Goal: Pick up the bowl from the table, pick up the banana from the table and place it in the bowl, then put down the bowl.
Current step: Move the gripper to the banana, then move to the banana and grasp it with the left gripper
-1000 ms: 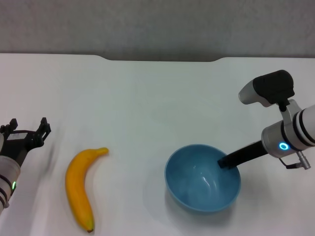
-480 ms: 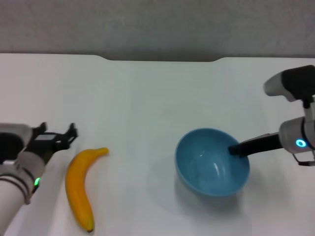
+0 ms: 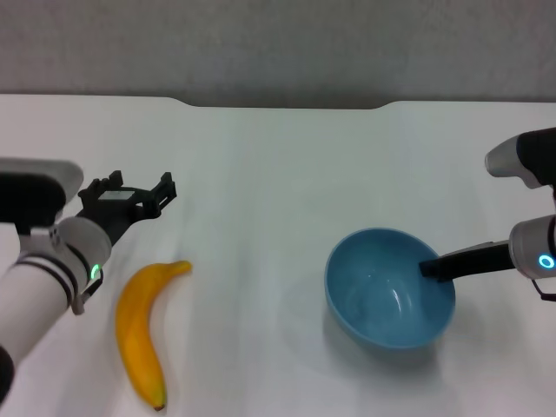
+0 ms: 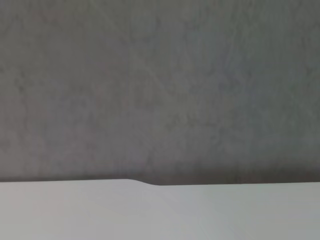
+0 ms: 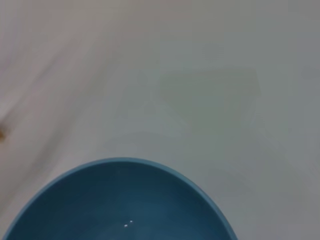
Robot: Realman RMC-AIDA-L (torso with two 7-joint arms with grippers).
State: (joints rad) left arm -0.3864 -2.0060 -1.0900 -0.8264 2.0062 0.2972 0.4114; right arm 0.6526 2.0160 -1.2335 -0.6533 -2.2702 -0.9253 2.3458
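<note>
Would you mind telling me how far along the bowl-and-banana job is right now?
Done: the right gripper grips the bowl by its rim. In hand: the left gripper, open, hovers beyond the banana, which lies untouched on the table. Left: grasp the banana, place it in the bowl, put down the bowl.

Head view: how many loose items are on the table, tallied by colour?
Yellow: 1, the banana, lying free near the left gripper.
Light blue: 1, the bowl, held at its rim by the right gripper.
Total: 2.
</note>
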